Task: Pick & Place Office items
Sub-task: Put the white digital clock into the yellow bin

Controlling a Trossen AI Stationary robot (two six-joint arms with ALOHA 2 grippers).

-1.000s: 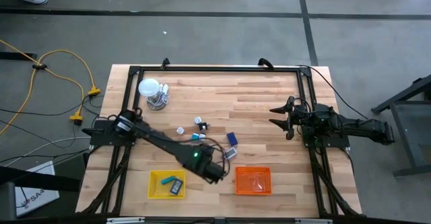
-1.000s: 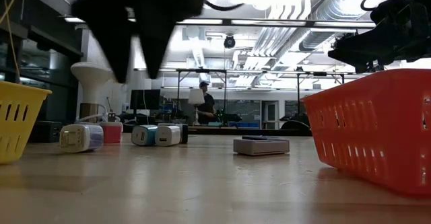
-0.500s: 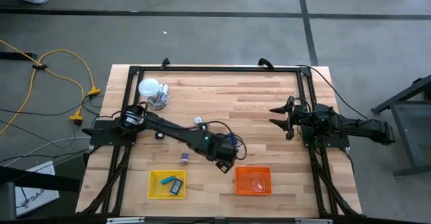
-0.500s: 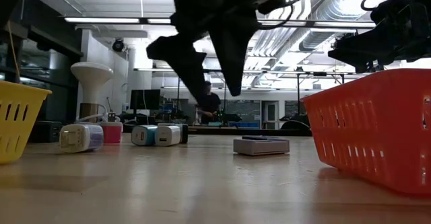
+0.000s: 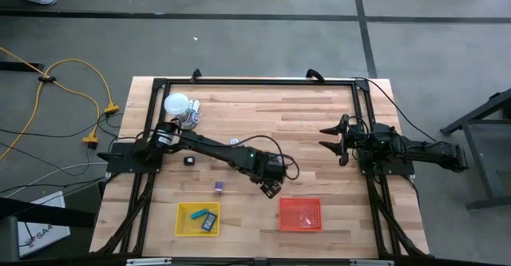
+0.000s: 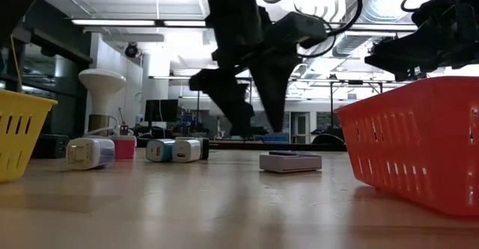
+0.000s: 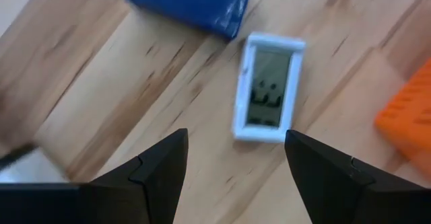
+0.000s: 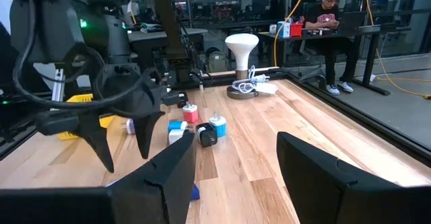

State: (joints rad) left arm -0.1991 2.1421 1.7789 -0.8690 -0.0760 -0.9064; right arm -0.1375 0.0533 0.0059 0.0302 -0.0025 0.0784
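Left wrist view, left claw (image 7: 232, 163) spread wide above white timer (image 7: 267, 89), right claw (image 5: 329, 139) released.

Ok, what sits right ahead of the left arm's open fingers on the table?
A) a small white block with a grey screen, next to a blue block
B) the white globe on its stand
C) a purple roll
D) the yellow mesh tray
A: the left wrist view shows the small white block with a grey screen lying flat on the wooden table, beside a blue block, ahead of the empty left gripper.
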